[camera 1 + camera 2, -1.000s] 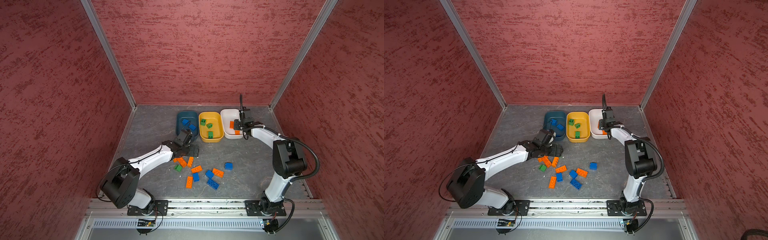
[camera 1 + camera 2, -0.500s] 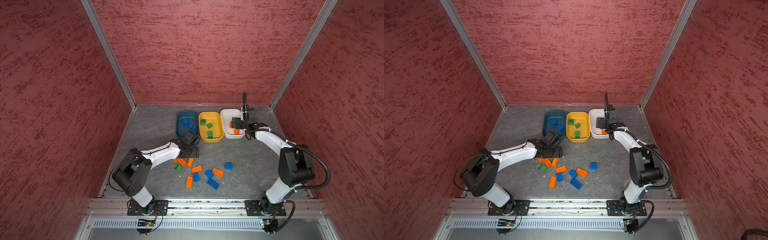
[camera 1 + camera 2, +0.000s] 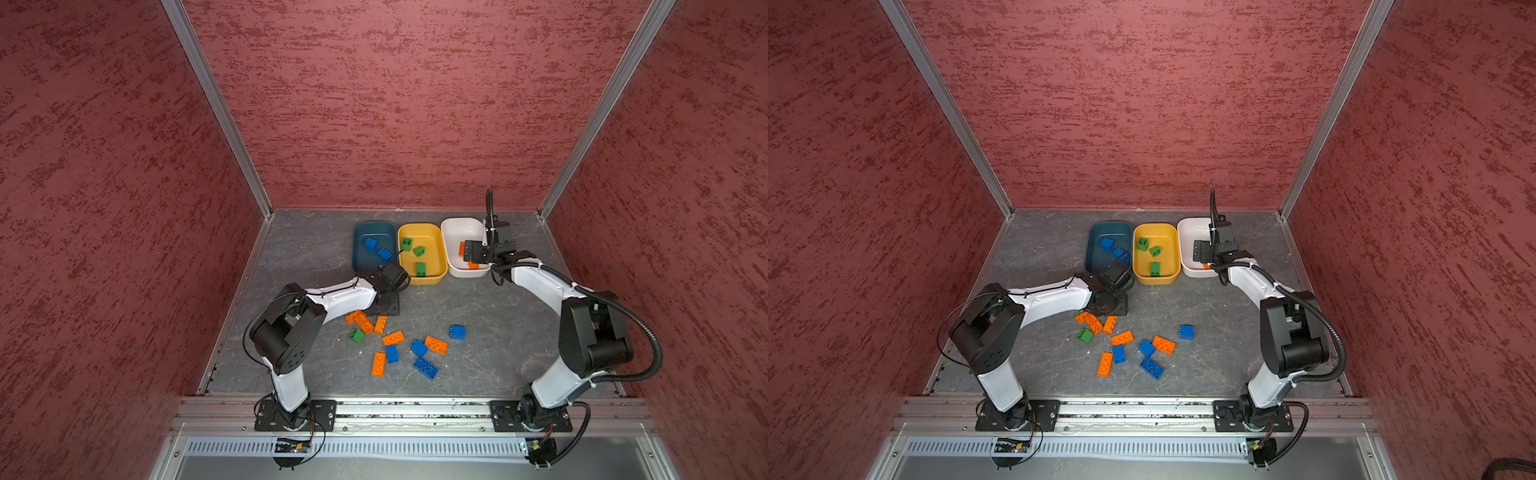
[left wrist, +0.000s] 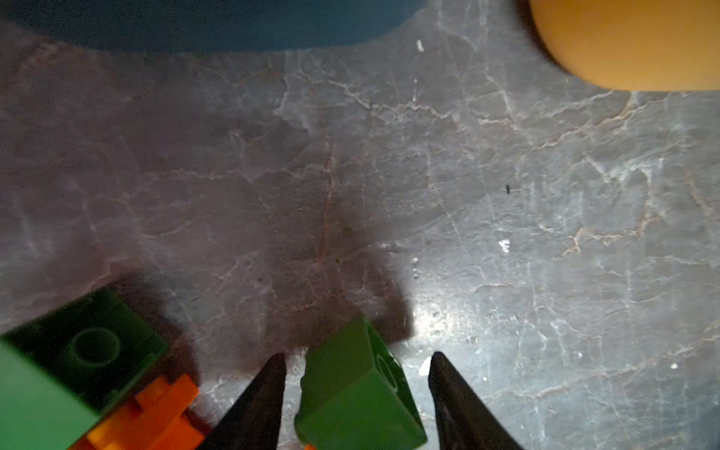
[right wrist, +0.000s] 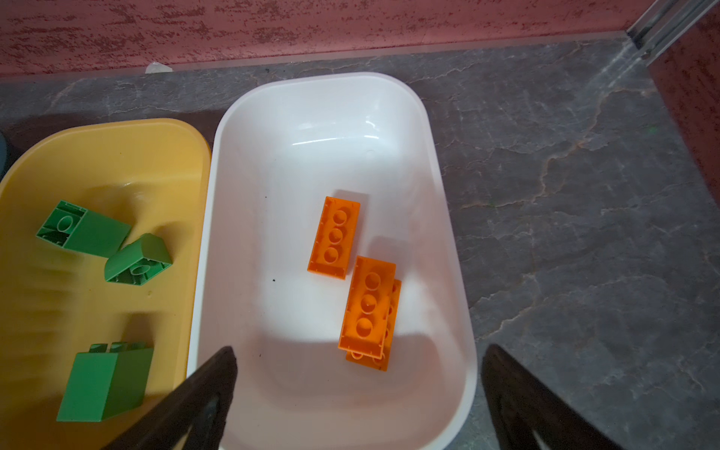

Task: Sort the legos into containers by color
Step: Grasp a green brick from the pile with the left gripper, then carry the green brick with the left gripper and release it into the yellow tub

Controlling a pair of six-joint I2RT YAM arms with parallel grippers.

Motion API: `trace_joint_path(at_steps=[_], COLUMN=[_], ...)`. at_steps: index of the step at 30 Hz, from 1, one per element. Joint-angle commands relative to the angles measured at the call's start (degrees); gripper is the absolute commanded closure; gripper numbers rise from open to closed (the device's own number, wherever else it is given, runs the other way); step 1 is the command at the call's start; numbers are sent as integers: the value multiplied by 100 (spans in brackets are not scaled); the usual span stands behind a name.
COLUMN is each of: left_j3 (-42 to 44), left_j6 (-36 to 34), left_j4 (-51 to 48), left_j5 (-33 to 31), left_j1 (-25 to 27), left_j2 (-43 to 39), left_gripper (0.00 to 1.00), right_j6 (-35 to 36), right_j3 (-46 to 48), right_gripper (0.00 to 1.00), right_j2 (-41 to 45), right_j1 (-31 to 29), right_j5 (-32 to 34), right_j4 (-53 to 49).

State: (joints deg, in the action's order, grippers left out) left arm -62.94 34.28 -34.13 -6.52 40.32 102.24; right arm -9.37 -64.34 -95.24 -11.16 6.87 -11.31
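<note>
My left gripper (image 4: 358, 355) is down at the floor in front of the teal container (image 3: 361, 232). Its fingers stand open on either side of a green lego (image 4: 350, 389), with a gap on each side. In both top views that lego is hidden under the gripper (image 3: 386, 305). My right gripper (image 5: 360, 350) hangs wide open and empty over the white container (image 5: 296, 389), which holds three orange legos (image 5: 335, 233). The yellow container (image 3: 434, 239) holds three green legos (image 3: 421, 269). Two blue legos (image 3: 370, 244) lie in the teal one.
Loose legos lie on the grey floor in front of the left gripper: several orange (image 3: 392, 338), several blue (image 3: 457, 331) and one green (image 3: 356, 336). Another green lego (image 4: 89, 350) and an orange one (image 4: 156, 413) sit close beside the left fingers. Red walls enclose the floor.
The right gripper opened over the white container and let go of an orange lego. The left gripper came down from the teal container's edge to the floor and narrowed around a green lego.
</note>
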Motion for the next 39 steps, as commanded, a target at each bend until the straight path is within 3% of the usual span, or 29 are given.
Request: trace_joint_path(at_steps=[1,24,32,39], left_j3=[-174,-581,-1682,-2971], left_j6=[79,-121,-578,-1156], left_j4=[-159,-331,-251,189], left_j5=[-103,-145,33,-23], left_j1=[16,65,143,20], left_j2=[129,134,158,1080], left_gripper=[43,64,64,64], right_j6=[-3,-382,-493,-610], right_j3=[55,619,967,1265], right_gripper=[1,1,1,1], right_j2=[172,661,1113,1565], right_j1=[-27,-62,-92,-89], right_j5=[-136,-685,-759,-741], right_j4=[179,376,556,693])
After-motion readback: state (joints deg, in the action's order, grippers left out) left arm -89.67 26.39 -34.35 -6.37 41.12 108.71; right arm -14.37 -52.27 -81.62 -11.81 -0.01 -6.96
